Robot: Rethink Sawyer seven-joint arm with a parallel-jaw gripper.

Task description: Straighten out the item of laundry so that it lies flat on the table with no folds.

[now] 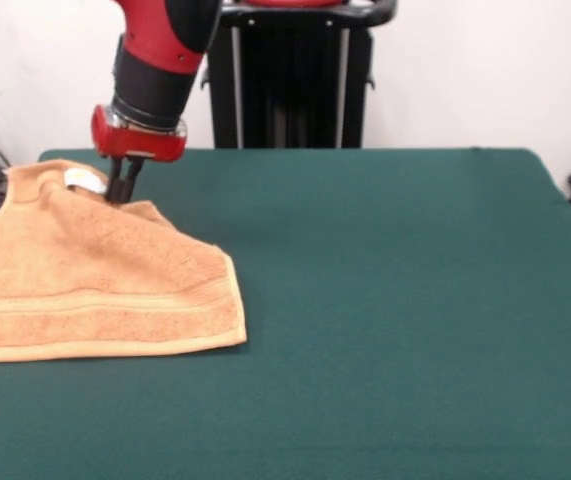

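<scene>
Well, from across the table (385, 300) the towel (105, 285) sits at the picture's left edge, partly spread, its banded near edge lying flat. Its far side is pulled up into a peak where the claw (120, 190) comes down on it beside the little white tag (85, 181); the thin fingers look pinched shut on the cloth. Slanting creases run down from that peak, so I'd say the flattening is only partway done.

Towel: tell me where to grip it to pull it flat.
Grip the towel at its raised far edge near the white tag, coming from above, where the gripper already meets it. That edge peaks above the table; the near banded edge lies flat.
</scene>
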